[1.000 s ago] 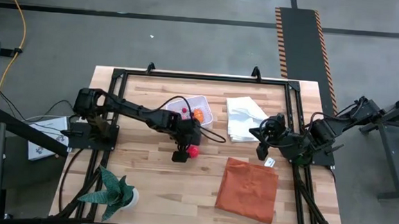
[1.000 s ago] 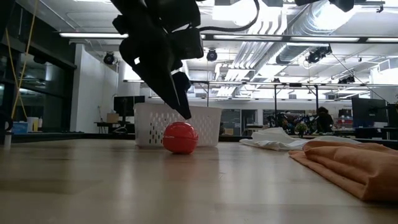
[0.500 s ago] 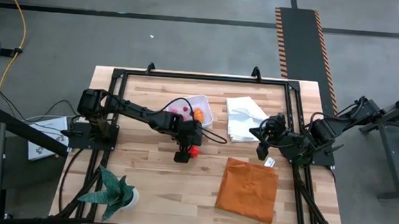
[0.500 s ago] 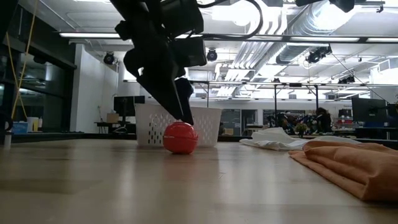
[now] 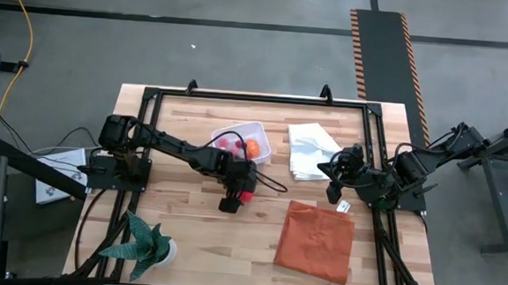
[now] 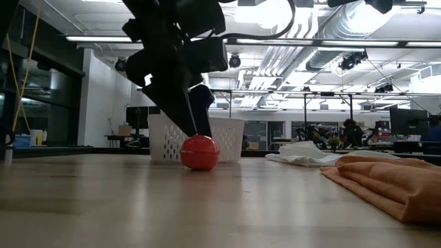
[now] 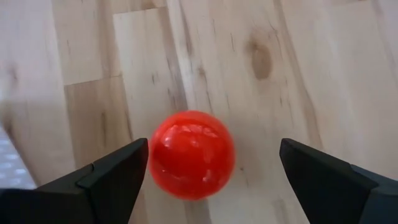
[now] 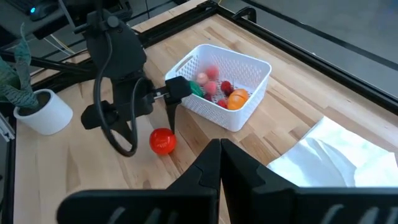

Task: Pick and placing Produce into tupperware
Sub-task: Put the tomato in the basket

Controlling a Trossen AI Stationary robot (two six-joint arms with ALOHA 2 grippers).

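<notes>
**Four cameras on one wooden table**

The high view looks straight down from well above, taking in the whole table (image 5: 195,236), both arms and the floor around it. The low view sits at table-top height and faces level across the wood into the room behind, very near a red ball (image 6: 200,152) with the white tub (image 6: 227,138) just beyond it. The left wrist view points down at the wood from close range, the same red ball filling its middle. The right wrist view looks from farther off, across the table toward its left side. All four views share the red ball; all four share the tub.
</notes>
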